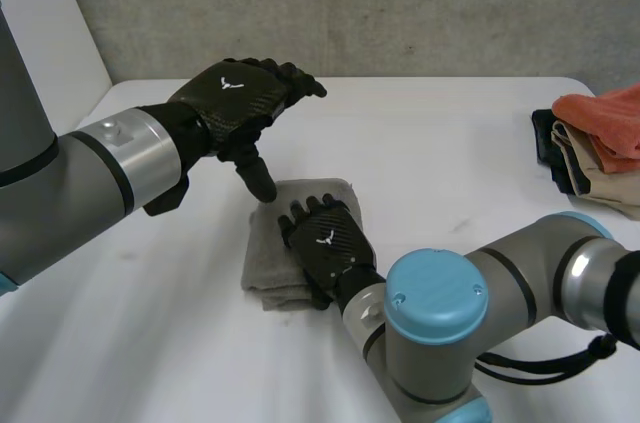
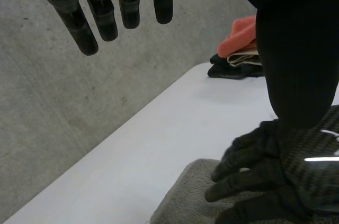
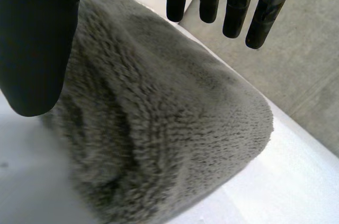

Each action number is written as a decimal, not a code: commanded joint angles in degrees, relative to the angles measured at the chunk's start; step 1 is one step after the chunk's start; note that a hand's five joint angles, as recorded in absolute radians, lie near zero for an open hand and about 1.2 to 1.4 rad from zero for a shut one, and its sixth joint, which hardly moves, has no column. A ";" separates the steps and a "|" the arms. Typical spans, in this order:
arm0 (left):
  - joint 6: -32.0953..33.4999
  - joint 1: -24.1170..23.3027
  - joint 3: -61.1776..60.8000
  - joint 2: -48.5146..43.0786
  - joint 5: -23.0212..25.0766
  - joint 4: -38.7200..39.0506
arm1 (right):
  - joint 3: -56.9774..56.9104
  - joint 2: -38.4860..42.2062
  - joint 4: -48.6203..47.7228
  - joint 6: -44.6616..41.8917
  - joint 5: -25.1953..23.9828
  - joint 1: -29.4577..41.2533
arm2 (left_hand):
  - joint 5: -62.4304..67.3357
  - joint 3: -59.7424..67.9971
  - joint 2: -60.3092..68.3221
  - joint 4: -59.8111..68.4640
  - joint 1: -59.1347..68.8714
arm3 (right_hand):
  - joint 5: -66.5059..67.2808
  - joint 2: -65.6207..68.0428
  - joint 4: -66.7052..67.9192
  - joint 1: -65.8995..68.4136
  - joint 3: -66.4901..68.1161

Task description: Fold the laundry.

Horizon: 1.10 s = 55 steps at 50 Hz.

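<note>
In the head view, the right hand (image 1: 325, 241) lies flat with straight fingers on the folded grey towel (image 1: 265, 258). The left hand (image 1: 235, 98) is beside it, open, its thumb pointing down at the towel's far corner. A pile of clothes (image 1: 600, 143) sits well apart.

In the left wrist view, the left hand's fingers (image 2: 106, 17) are straight.

In the right wrist view, the towel (image 3: 169, 128) lies under the open palm.

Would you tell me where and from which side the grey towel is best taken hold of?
Probably take the towel at its bare left edge, pinching all layers, coming from the robot's left with the left hand. It lies folded into a thick, flat pad. The right hand rests open on its right part, and the open left hand is already near the far left corner.
</note>
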 commanded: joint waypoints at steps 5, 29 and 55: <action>-0.12 -0.03 -0.22 -0.14 -0.18 0.19 | -3.52 4.39 -1.77 -4.04 0.88 -0.15 | -0.57 -0.01 0.38 0.27 0.71 | -3.68 -3.00 -3.26 -0.88 -1.91; -0.03 0.06 -0.48 -1.55 -0.09 0.19 | -1.67 2.45 1.48 -3.43 2.02 -0.59 | -0.40 0.16 0.55 0.44 0.88 | -3.68 -3.00 -3.26 -0.88 -1.91; -0.12 0.41 -1.19 -1.90 -0.01 0.54 | -15.46 12.12 1.40 -4.13 1.76 -0.68 | -0.40 0.16 0.55 0.44 0.88 | -1.44 -0.76 -1.02 1.36 0.34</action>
